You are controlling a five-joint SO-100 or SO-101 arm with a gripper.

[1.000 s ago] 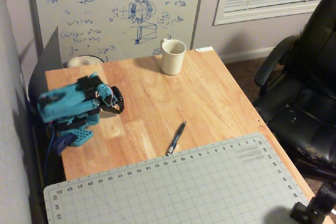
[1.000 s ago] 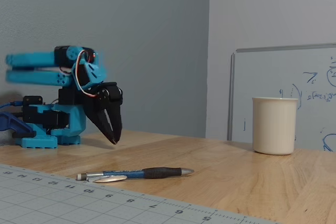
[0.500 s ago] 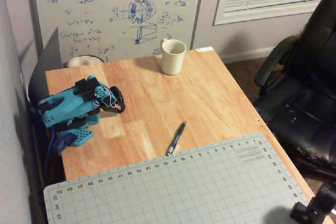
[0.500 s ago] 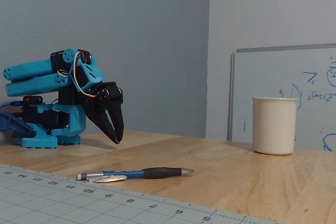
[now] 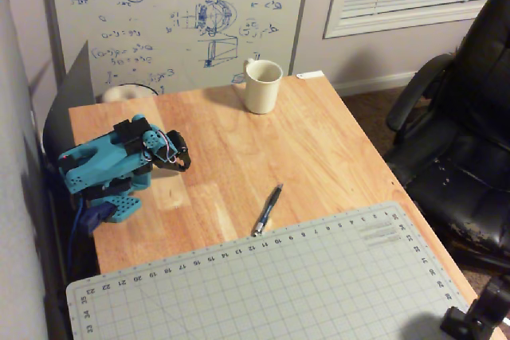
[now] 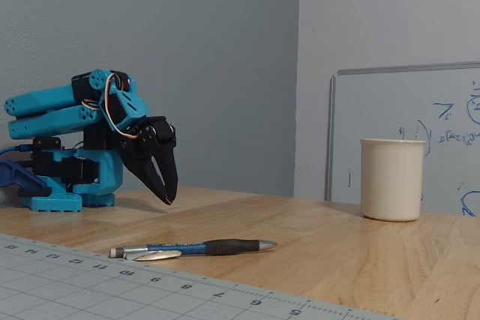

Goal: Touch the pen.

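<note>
The pen [image 5: 268, 209] is slim and dark blue-black and lies on the wooden table [image 5: 335, 149], with one end at the edge of the grey cutting mat [image 5: 271, 284]. In the fixed view the pen [image 6: 191, 248] lies flat in front of the arm. My gripper [image 5: 185, 161] is on the folded blue arm at the table's left, well apart from the pen. In the fixed view the gripper [image 6: 169, 196] points down with its black jaws together, empty, just above the table.
A cream mug [image 5: 262, 85] stands at the far side of the table; it also shows in the fixed view [image 6: 391, 179]. A whiteboard [image 5: 175, 13] leans behind it. A black office chair [image 5: 462, 133] stands to the right of the table.
</note>
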